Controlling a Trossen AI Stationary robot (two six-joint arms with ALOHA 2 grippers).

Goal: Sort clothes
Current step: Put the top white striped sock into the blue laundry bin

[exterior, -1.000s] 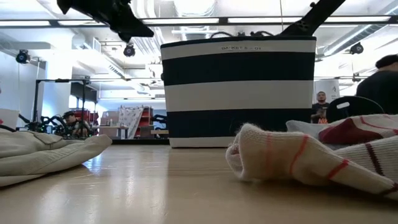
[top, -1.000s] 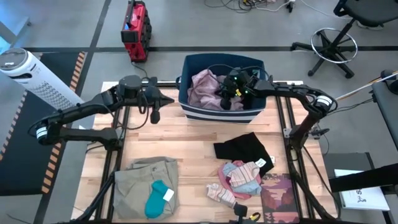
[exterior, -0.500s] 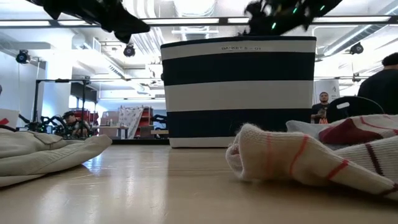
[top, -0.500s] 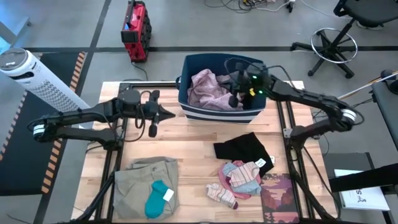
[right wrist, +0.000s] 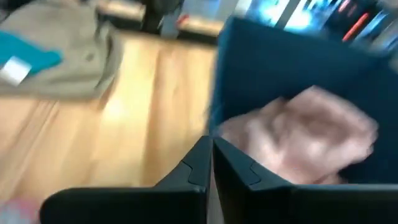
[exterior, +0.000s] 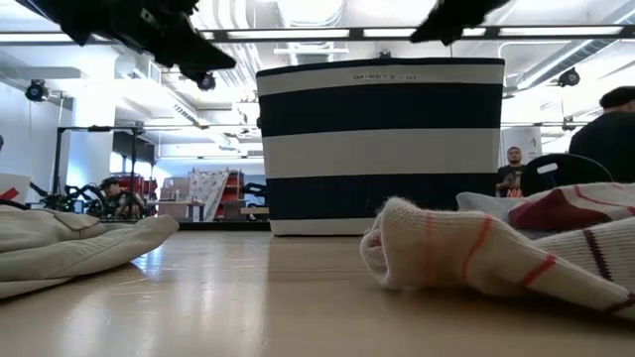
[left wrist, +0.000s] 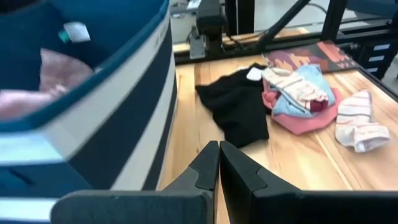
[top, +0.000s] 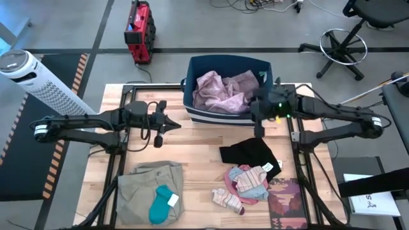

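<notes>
1. Since a second ago, the right gripper (top: 258,132) has come up out of the navy bin (top: 192,114) and now hangs just over the bin's front corner, above the bench (top: 198,144). The left gripper (top: 174,123) has slid a little nearer to the front of the bench.
2. Right fingers (right wrist: 202,163) are pressed together with nothing between them. In the right wrist view the pale pink garment (right wrist: 305,134) lies past the fingertips, inside the bin, not touching them.
3. Left fingers (left wrist: 214,167) are also pressed together and hold nothing. They hang above the bench, just beside the striped wall of the bin.
4. From above, the pale pink garment (top: 220,91) fills the bin in a loose heap.
5. On the bench, a black piece (top: 250,153) lies right below the right gripper, near it but apart.
6. Next to the black piece, toward the front, is a small pile of pink, pale blue and white clothes (top: 249,180), and a striped pinkish sock (top: 227,199) lies just beside it.
7. Khaki trousers (top: 144,185) lie at the front on the left arm's side, well apart from the left fingers. A teal piece (top: 163,204) with a white tag rests on top of them.
8. A dark red booklet (top: 285,199) lies flat by the small pile.
</notes>
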